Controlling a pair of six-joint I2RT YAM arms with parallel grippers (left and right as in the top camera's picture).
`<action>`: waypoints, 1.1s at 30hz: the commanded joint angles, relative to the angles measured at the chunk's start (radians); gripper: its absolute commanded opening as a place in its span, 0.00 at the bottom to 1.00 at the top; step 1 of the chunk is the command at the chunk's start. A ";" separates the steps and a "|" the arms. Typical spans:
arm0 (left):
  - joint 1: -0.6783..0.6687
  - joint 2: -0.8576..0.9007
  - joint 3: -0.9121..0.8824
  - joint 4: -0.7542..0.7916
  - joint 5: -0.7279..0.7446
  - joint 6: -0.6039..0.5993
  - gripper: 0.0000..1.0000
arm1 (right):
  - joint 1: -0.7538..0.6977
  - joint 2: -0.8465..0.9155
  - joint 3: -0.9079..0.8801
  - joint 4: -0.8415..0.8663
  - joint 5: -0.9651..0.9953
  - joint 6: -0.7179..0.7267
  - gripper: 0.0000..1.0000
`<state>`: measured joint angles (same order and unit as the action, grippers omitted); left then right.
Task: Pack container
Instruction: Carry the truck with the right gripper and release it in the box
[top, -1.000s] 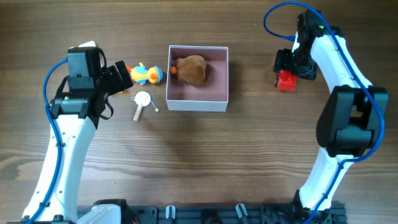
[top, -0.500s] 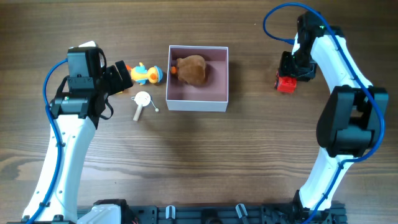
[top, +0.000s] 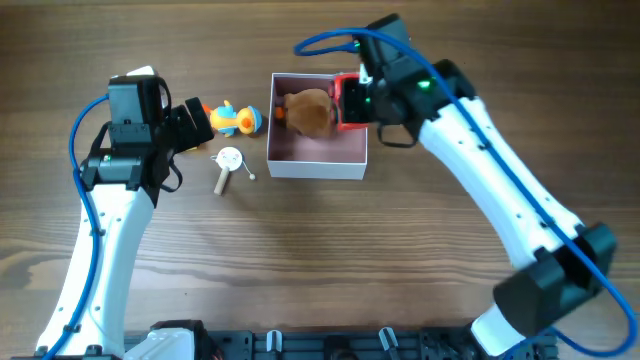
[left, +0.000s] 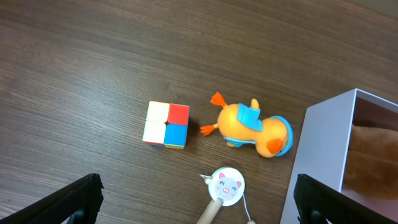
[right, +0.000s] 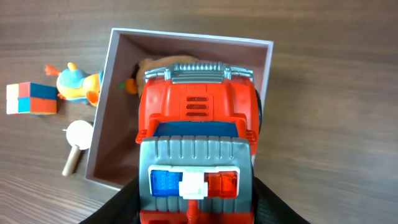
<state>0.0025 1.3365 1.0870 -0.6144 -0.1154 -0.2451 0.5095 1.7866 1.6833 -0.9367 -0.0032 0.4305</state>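
Here, from overhead, we see the container (top: 318, 168) on the wooden table (top: 320, 260), toward 12 o'clock from the table's middle, its white walls standing square and its pink floor open to the camera. A brown plush toy (top: 308, 112) lies inside it, in the half toward 12 o'clock. The right gripper (top: 352, 100) reaches in over the box's 2 o'clock corner, and its fingers (right: 268, 205) are clamped on either side of a red toy truck (right: 198, 124). In the right wrist view the truck hangs over the open box, grille pointing to 12 o'clock, the blue and red lights on its grey roof nearest the lens. Its wheels do not touch the pink floor, but we cannot tell whether they touch the plush. The left gripper (top: 195, 122) sits well apart from the box, at 9 o'clock of it, and its jaws are spread wide with nothing between them: in the left wrist view each finger (left: 74, 199) shows only at a lower corner. Below that camera lie three loose toys. An orange duck (left: 252, 129) with a blue collar rests just beside the container's outer wall, a small multicoloured cube (left: 166, 124) sits at the duck's 9 o'clock, near it but apart, and a round pig-face rattle (left: 226, 185) on a wooden handle lies at the duck's 7 o'clock.
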 joint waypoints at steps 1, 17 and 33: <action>0.006 0.003 0.022 0.003 -0.009 0.013 1.00 | 0.019 0.116 0.003 0.011 0.009 0.132 0.25; 0.006 0.003 0.022 0.003 -0.009 0.013 1.00 | 0.013 0.288 0.003 0.136 0.168 0.143 0.41; 0.006 0.003 0.022 0.003 -0.009 0.013 1.00 | 0.014 0.034 0.013 0.178 0.057 -0.112 0.77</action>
<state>0.0025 1.3365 1.0870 -0.6140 -0.1154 -0.2451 0.5266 1.9621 1.6825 -0.7628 0.1783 0.3309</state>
